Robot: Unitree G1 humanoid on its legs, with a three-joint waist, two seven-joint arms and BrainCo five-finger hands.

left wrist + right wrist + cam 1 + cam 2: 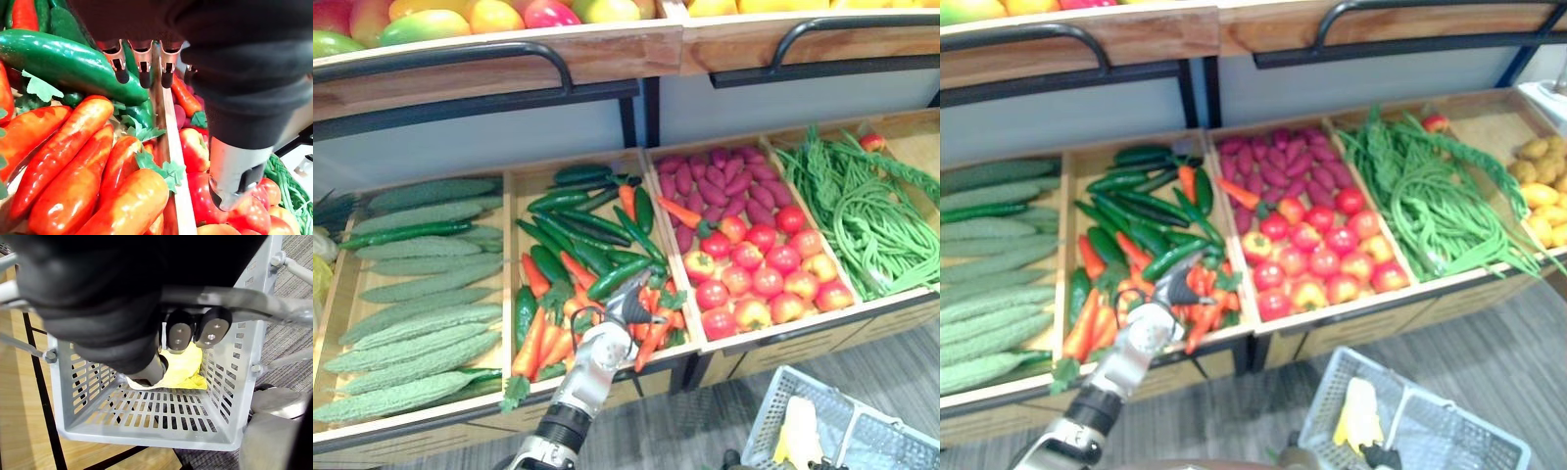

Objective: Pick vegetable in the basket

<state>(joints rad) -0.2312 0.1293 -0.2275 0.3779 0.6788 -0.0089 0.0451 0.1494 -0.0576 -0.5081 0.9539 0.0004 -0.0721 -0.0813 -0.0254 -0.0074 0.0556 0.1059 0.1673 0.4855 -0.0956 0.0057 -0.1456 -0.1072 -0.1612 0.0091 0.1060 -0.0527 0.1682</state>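
My left hand (pixel 625 305) hovers over the right end of the crate of orange carrots (pixel 73 142) and green peppers (pixel 578 230). It is open and holds nothing. In the left wrist view its fingertips (pixel 142 73) point at a long green pepper (pixel 63 61) lying across the carrots, close above it. The grey plastic basket (pixel 773 392) hangs at the lower right with a yellow vegetable (pixel 1359 411) inside. In the right wrist view my right hand (pixel 195 330) is curled round the basket's handle (pixel 244 303).
Pale green bitter gourds (pixel 421 294) fill the left crate. Red tomatoes (pixel 764 274) and purple sweet potatoes (pixel 720 181) lie right of the carrots, then long green beans (pixel 871 215) and potatoes (pixel 1542 191). A shelf of mangoes (pixel 460 20) overhangs the back.
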